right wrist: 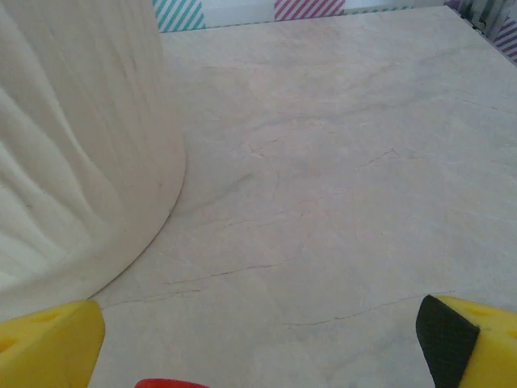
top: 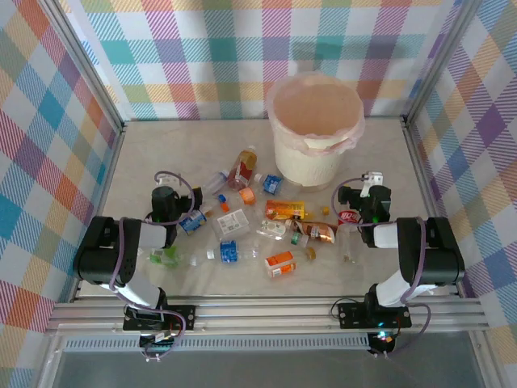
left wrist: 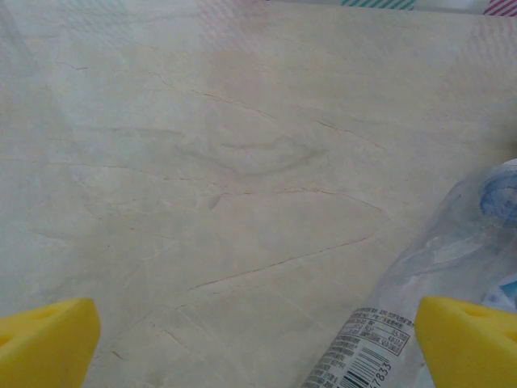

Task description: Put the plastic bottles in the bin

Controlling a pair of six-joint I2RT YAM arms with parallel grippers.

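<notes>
Dozen or so small clear plastic bottles [top: 284,210] counted mid-table, outside large cream round plastic bin [top: 311,166] at twelve o'clock. Found left gripper [left wrist: 258,343] at nine, right gripper [right wrist: 258,339] at three, spread wide, empty. Judged first pickup pending; needed closing around nearest one.

The table [top: 161,153] has a matt, pale, stone-look top, smooth, with fine dark veins like hairline cracks. The bin [right wrist: 73,145] at the far side is cream plastic, satin rather than shiny, with faint upright ribbing. Its liner [top: 315,109] is thin, pinkish, translucent film, wrinkled over the rim. The bottles [top: 242,168] are clear thin plastic, several crumpled and glinting, with printed labels [left wrist: 363,356]. The fingers [left wrist: 48,343] look like matt yellow plastic. The rails [top: 266,311] at the near edge are dull brushed metal. The walls [top: 48,121] are matt and checked.
</notes>
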